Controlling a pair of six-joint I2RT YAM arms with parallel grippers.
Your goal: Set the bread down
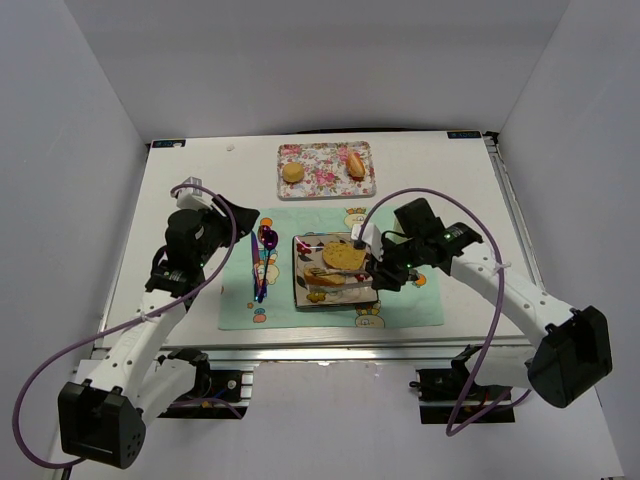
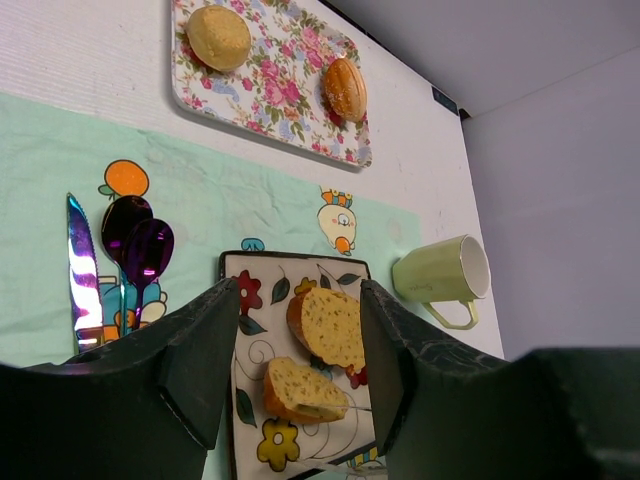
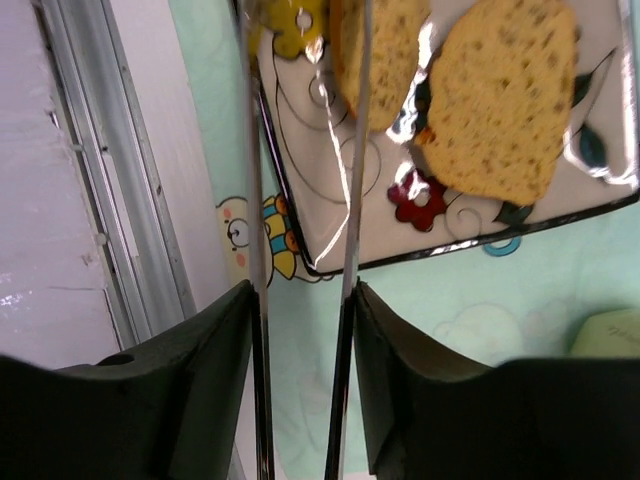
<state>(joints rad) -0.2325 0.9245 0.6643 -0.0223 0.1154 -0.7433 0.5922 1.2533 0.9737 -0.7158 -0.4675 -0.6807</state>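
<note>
**Bread on plate, tongs over it**
Both slices of bread are laid on the plate. Tongs are pinched by the right gripper at the plate's right edge; the left gripper is spread and empty. Beyond the plate, a tray is stocked with a bun and a roll. Risk: a slice could be dragged off the plate if snagged by the tongs.

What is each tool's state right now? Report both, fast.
Left tool: open, holding nothing.
Right tool: closed on the metal tongs.
</note>
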